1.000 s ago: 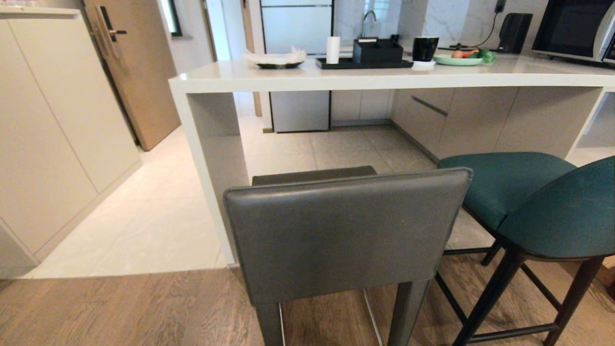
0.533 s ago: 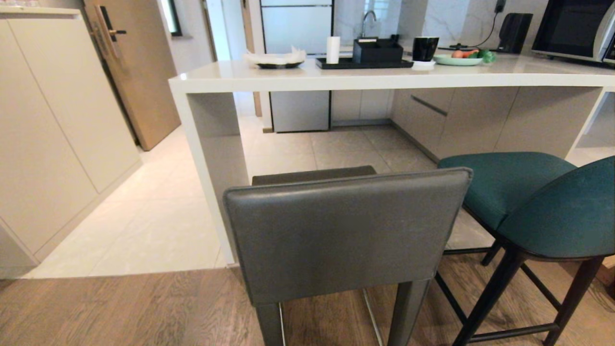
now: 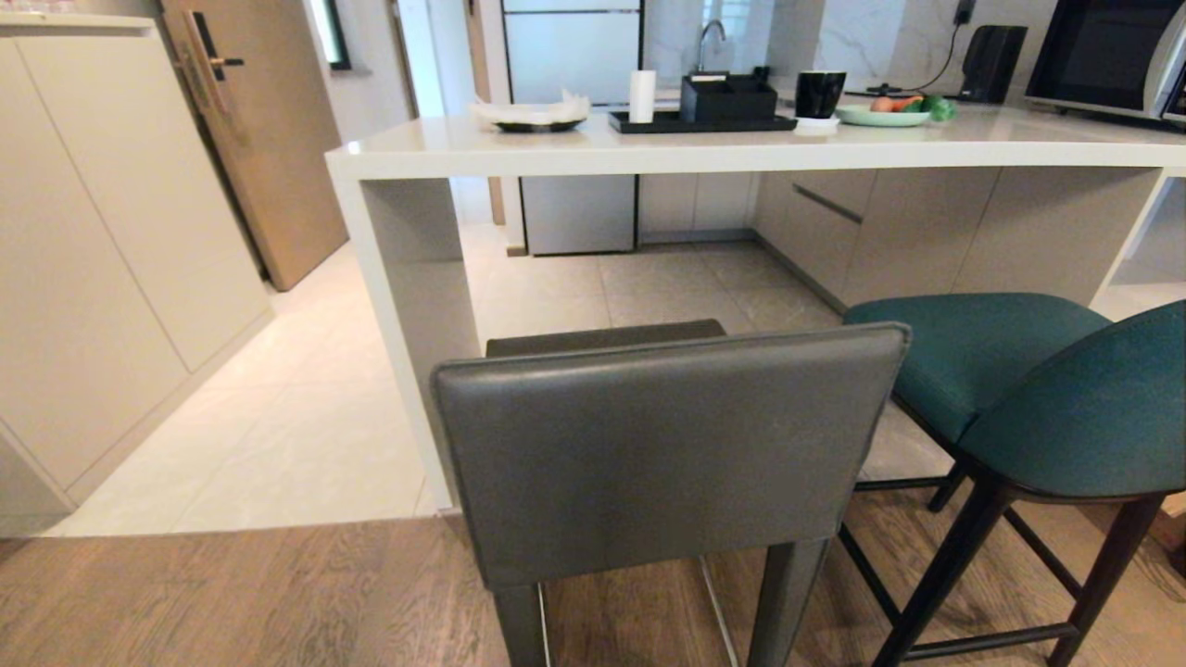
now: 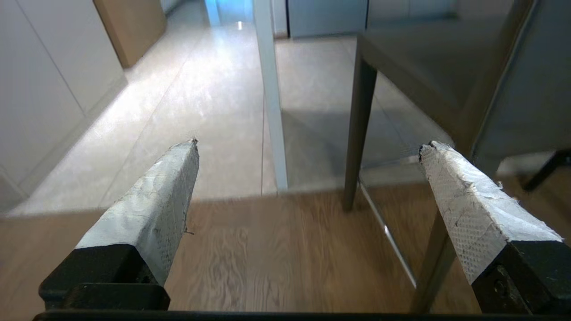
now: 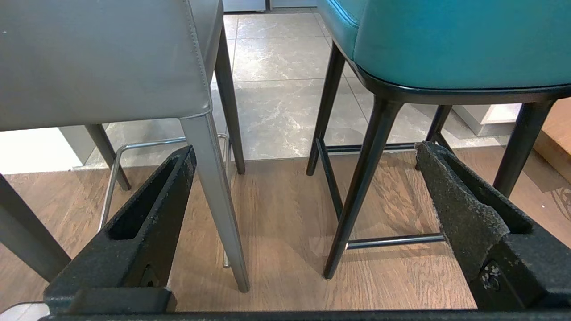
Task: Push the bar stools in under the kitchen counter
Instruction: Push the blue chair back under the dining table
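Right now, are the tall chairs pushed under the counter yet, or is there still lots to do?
Nothing looks done yet. The grey stool and the teal stool both stand out from the kitchen counter, backs toward the robot. In hand: the left gripper and right gripper hang low behind the stools, jaws open, touching nothing. Left: push both stools in.

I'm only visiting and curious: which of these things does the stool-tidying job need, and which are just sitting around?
Needed:
- grey stool
- teal stool
- kitchen counter

Just sitting around:
- black tray
- black mug
- green plate
- microwave
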`<state>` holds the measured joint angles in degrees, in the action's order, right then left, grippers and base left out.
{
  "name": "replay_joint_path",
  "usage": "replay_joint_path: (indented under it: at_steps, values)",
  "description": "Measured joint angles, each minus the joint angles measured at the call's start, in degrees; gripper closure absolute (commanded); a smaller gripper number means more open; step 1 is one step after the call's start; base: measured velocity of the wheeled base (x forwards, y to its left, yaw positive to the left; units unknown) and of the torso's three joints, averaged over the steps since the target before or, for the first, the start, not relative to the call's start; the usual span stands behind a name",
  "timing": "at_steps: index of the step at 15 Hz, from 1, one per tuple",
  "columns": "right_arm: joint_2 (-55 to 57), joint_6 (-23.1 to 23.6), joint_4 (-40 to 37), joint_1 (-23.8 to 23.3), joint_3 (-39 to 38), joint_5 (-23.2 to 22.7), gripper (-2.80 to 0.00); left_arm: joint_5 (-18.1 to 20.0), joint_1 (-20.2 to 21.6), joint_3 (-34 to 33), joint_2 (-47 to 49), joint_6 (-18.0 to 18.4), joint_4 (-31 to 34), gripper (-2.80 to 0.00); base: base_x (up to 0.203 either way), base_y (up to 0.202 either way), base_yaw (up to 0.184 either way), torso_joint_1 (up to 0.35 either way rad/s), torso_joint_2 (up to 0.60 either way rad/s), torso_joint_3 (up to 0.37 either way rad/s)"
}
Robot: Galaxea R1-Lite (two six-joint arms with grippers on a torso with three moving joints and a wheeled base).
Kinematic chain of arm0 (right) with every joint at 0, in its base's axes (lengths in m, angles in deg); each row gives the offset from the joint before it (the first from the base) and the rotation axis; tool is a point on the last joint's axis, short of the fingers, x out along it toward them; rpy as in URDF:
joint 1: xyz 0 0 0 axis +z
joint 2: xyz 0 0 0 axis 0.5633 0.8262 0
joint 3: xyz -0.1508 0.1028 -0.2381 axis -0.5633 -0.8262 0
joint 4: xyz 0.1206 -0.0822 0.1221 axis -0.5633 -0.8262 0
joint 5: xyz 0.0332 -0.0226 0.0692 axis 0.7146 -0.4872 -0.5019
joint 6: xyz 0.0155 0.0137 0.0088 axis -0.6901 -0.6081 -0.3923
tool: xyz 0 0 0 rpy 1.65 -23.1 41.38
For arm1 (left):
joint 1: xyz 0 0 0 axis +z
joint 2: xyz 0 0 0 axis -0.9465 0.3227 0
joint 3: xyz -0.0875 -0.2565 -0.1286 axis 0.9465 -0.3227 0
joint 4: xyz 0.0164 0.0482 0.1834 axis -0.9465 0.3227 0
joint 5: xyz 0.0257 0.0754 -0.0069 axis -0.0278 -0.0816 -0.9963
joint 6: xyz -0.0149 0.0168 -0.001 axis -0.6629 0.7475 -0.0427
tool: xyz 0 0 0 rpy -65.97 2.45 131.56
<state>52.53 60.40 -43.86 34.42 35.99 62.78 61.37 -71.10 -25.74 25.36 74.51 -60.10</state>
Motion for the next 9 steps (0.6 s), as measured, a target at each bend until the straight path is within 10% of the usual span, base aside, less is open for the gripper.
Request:
replay_joint_path:
  at_steps: [7, 8, 9]
  values:
    - [0.00, 0.00, -0.02, 0.00, 0.00, 0.00, -2.80, 0.07, 0.00, 0.00, 0.00, 0.05, -3.03, -2.80, 0.000, 0.000, 0.000, 0.000, 0.00, 0.000]
    - [0.00, -0.04, -0.03, 0.02, 0.00, 0.02, -2.80, 0.06, 0.00, 0.00, 0.00, 0.00, -3.04, 0.00, 0.000, 0.000, 0.000, 0.000, 0.00, 0.000]
    - [0.00, -0.08, -0.05, 0.02, 0.00, 0.00, 0.00, 0.00, 0.00, 0.00, 0.00, -0.02, -3.02, 0.00, 0.000, 0.000, 0.000, 0.000, 0.00, 0.000]
